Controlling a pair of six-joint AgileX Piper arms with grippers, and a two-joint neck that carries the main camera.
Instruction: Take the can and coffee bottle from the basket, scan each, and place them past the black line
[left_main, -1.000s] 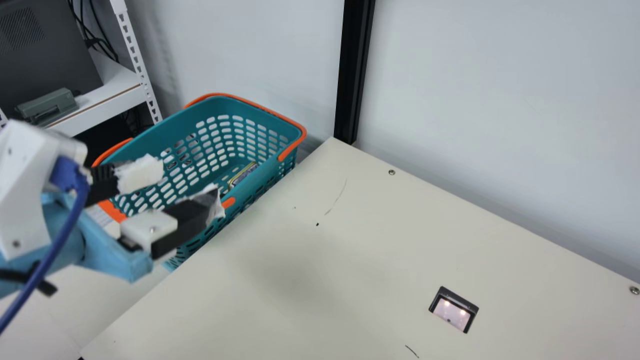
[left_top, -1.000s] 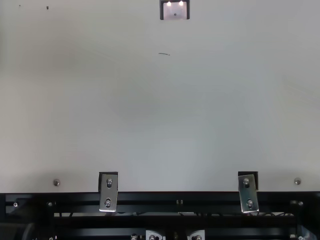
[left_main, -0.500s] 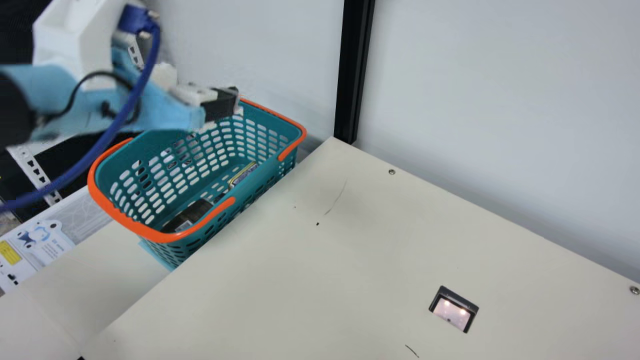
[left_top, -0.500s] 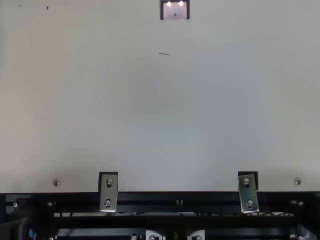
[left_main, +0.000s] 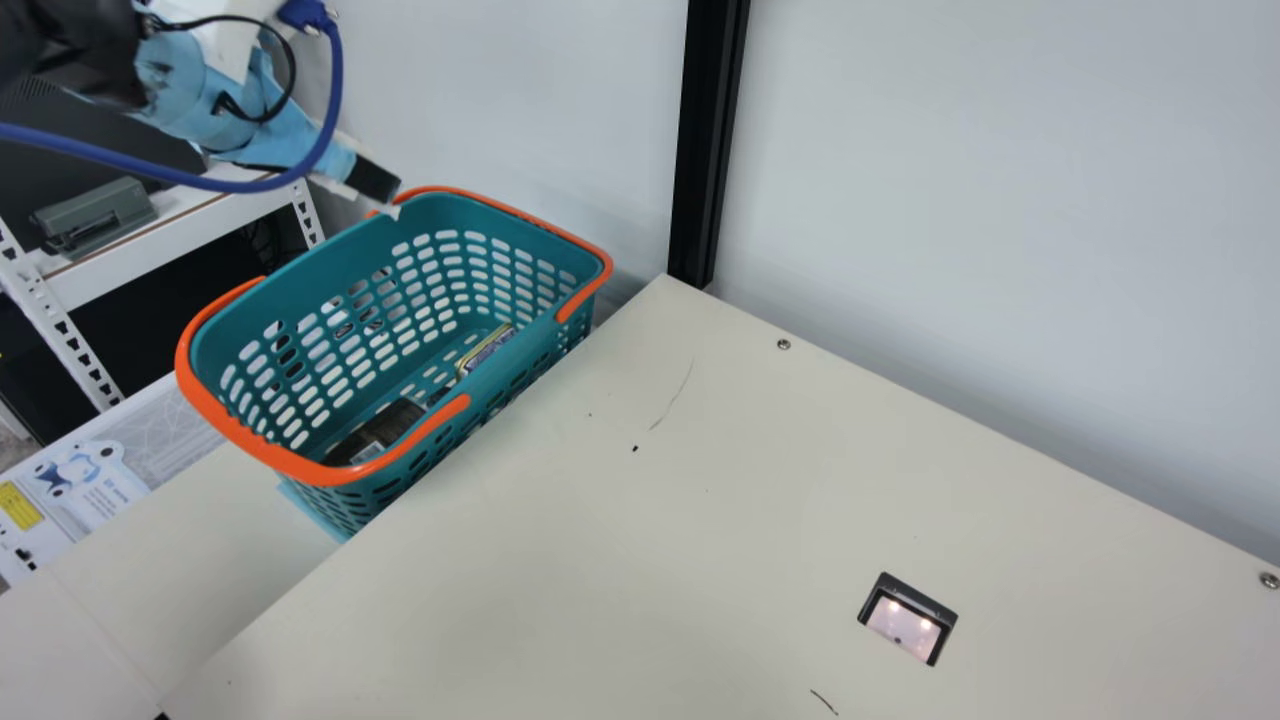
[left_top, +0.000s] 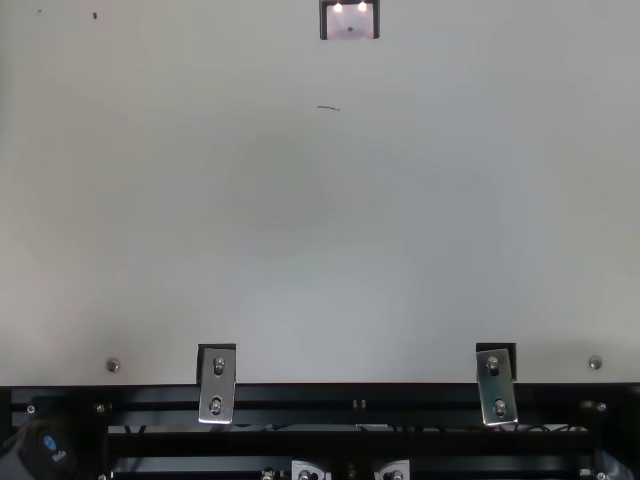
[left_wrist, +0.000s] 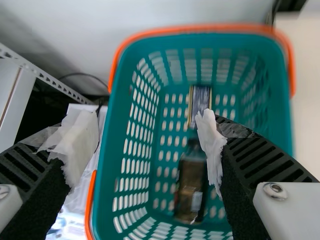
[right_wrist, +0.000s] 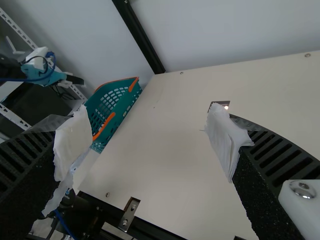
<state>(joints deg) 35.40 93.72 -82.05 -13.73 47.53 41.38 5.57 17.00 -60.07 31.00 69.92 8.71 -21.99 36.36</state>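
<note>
In the main view my left gripper (left_main: 378, 188) is above the back rim of the teal basket (left_main: 400, 215). The left wrist view has the left gripper (left_wrist: 142, 142) open over the basket (left_wrist: 132, 55), its taped fingers wide apart. On the basket floor lie the dark coffee bottle (left_wrist: 191, 182) and, at its cap end, the can (left_wrist: 200, 102) on its side. The main view also has the bottle (left_main: 385, 430) and can (left_main: 487, 348) inside. My right gripper (right_wrist: 145, 145) stands open over the table, nothing between its fingers.
A scanner window (left_main: 905, 620) is set into the cream table (left_main: 600, 560). A black post (left_main: 708, 140) rises at the table's back corner against the wall. White shelving (left_main: 60, 320) stands left of the basket.
My left arm has swung up and back from the basket's near left side to over its back rim, uncovering the bottle. The basket has not moved.
</note>
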